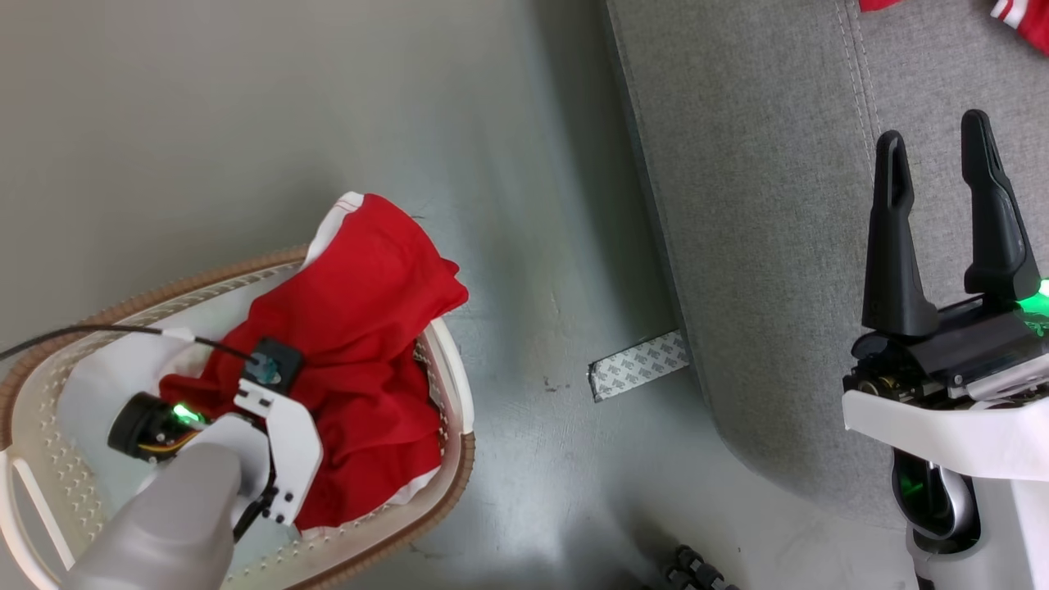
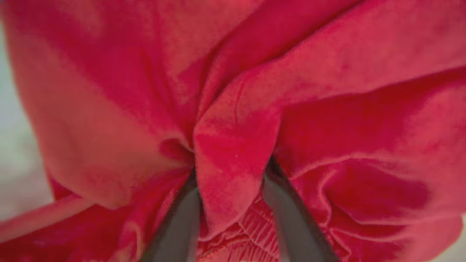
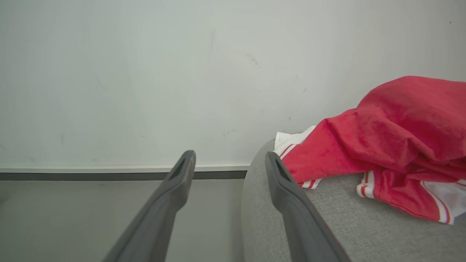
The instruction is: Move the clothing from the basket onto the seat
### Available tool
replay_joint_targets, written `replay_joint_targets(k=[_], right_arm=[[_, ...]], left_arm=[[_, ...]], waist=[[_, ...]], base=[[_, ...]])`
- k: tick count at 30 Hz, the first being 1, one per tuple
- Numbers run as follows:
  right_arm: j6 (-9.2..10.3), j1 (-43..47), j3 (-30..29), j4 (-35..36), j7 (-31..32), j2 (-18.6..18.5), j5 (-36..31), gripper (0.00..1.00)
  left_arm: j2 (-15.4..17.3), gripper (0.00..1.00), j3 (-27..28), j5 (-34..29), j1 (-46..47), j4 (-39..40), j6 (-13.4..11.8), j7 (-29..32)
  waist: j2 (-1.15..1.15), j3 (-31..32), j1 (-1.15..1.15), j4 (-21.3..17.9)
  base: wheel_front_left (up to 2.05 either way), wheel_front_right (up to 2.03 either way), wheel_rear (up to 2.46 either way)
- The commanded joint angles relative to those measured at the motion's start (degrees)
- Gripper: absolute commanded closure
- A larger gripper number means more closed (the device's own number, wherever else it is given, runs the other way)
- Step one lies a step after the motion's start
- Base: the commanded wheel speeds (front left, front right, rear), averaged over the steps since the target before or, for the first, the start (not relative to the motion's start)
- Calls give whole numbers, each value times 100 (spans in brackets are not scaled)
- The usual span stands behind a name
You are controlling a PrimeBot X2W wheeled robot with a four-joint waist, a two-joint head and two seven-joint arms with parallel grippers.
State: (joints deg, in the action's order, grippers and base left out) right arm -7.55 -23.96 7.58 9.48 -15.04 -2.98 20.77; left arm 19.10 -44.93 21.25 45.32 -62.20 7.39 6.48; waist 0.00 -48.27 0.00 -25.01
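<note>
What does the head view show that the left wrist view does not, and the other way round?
The head view adds the basket on the floor, the grey seat to its right, a strip of tape between them, and the right gripper, open, seen over the seat. The left wrist view adds the left gripper close up: its two dark fingers are closing around a fold of the red clothing. Both views share the red clothing that lies in the basket.

Head view looks down on basket [image 1: 49,442] and seat [image 1: 754,205]; right wrist shares seat, left wrist hugs clothing [image 2: 233,109].
</note>
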Motion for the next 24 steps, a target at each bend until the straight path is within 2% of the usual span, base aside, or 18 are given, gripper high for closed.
replay_joint_targets(k=[1,2,7,11,19,24], right_arm=[[13,-86,31,-29,-19,15,41,0],[13,-82,43,-45,-19,16,46,0],[13,-90,-18,-125,-19,13,-29,0],[13,-36,-176,-139,-20,10,-136,0],[13,271,-443,-296,-19,9,-561,0],[13,482,-383,-364,-17,-20,-505,0]], left_arm=[[25,80,-53,26,72,-25,14,-45],[17,100,-80,57,101,-32,14,-60],[-58,100,-314,178,145,-50,14,-135],[-166,100,-624,208,-17,36,14,-422],[-637,100,-903,795,-472,278,14,-1265],[-827,100,-1024,1184,-712,461,14,-1711]], waist=[[0,-3,0,-5],[0,0,0,-7],[0,114,0,54],[0,462,0,201],[0,1739,0,784],[0,2478,0,1110]], base=[[0,0,0],[0,0,0],[0,0,0],[0,0,0],[0,0,0],[0,0,0]])
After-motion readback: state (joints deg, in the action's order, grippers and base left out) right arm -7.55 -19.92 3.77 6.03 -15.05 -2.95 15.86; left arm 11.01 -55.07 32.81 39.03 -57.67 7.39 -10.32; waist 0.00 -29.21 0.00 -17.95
